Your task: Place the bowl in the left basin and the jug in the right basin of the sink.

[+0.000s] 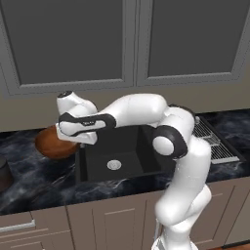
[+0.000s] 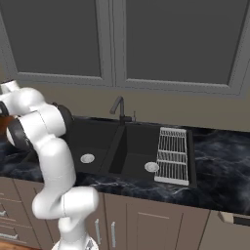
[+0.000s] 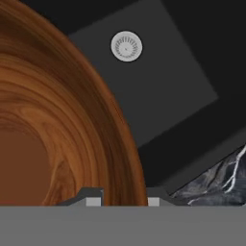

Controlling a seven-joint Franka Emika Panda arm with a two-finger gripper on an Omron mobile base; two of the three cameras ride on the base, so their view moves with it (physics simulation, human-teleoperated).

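Note:
The reddish-brown wooden bowl point(image 1: 51, 144) is at the left edge of the black sink point(image 1: 146, 134), over the marble counter. My gripper point(image 3: 123, 201) is shut on the bowl's point(image 3: 57, 120) right rim, one fingertip inside and one outside. My hand covers that rim in the left base view, and I cannot tell whether the bowl rests on the counter. Beside the bowl lies the wide left basin point(image 3: 158, 91) with its silver drain point(image 3: 126, 46). The similarly wide right basin point(image 2: 139, 154) lies past the divider. The dark jug point(image 1: 3, 173) stands at the far left of the counter.
A dark faucet point(image 2: 118, 108) rises behind the sink's divider. A white wire rack point(image 2: 172, 154) lies over the sink's right side. Black marble counter point(image 1: 44, 188) runs along the front, with grey wall cabinets point(image 1: 73, 44) above.

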